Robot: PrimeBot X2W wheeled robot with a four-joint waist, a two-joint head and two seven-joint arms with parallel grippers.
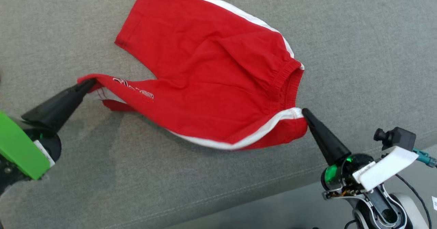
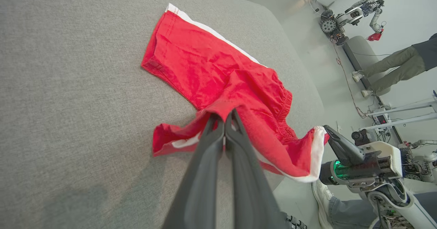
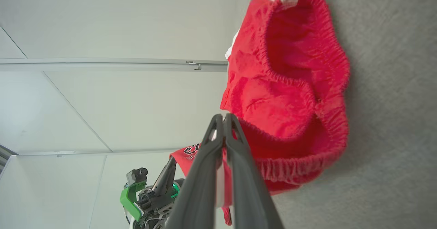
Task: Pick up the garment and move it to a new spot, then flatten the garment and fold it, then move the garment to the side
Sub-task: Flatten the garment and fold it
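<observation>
The garment [image 1: 211, 75] is a pair of red shorts with white side stripes, spread on a grey cushioned surface [image 1: 51, 34]. My left gripper [image 1: 89, 84] is shut on the hem of the near leg at the left, lifting that edge. My right gripper [image 1: 304, 112] is shut on the near corner of the elastic waistband, by the white stripe. From the left wrist, the pinched red hem [image 2: 225, 107] drapes over my closed fingers [image 2: 211, 153], and the right gripper [image 2: 327, 129] shows beyond. From the right wrist, the open waistband [image 3: 300, 85] hangs by my closed fingers [image 3: 205, 160].
The cushion's front edge [image 1: 259, 191] runs diagonally at lower right, with grey floor [image 1: 273, 212] beyond it. In the left wrist view a person's legs [image 2: 392, 68], another robot [image 2: 355, 13] and equipment stands [image 2: 403, 112] are across the room. A shoe [image 2: 321, 194] sits near my base.
</observation>
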